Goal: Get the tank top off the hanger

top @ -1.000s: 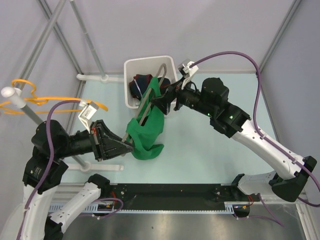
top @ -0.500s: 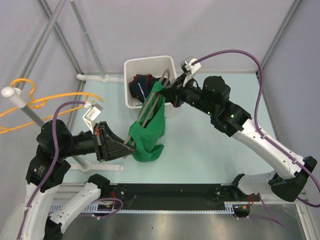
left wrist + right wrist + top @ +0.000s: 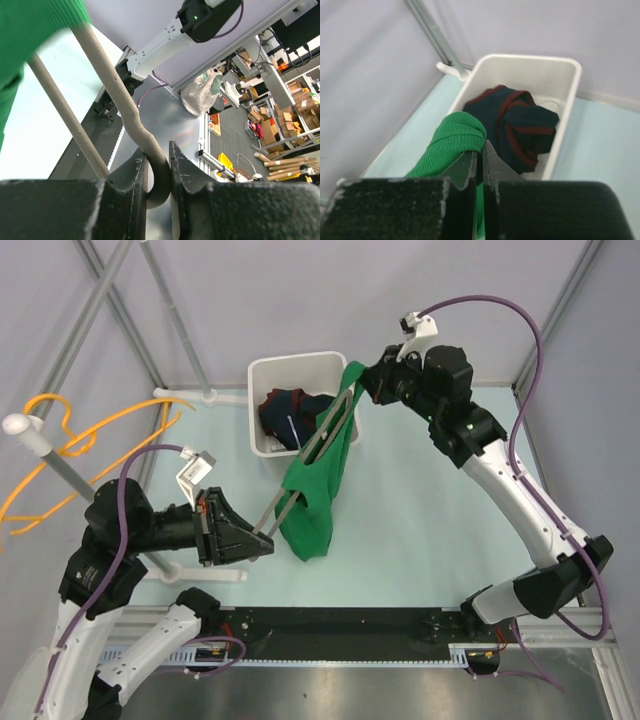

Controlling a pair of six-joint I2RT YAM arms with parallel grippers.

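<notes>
**Tank top stretched between two grippers beside the white bin**

The right arm (image 3: 505, 485) reached up from its base and bent back over the table, its wrist raised just right of the white bin (image 3: 300, 362); the left arm (image 3: 115, 540) was raised about as high, well in front of the bin and to its left, forearm pointing right. The tank top (image 3: 318, 485) hung in a long green slant from the bin's right rim down toward the table in front of the bin. A dark navy garment (image 3: 290, 405) with red stripes lay inside the bin. The hanger (image 3: 322, 435) ran along the cloth's left edge, tilted, its upper part over the bin's right front corner. An orange hanger (image 3: 100, 425) sat far left of the bin. The right gripper (image 3: 480, 156) had its fingers pressed nearly together on a bunched fold of the tank top's upper end; the left gripper (image 3: 159, 167) was narrowed onto a curved bend of the hanger's lower end, which filled the slot between the fingers.
</notes>
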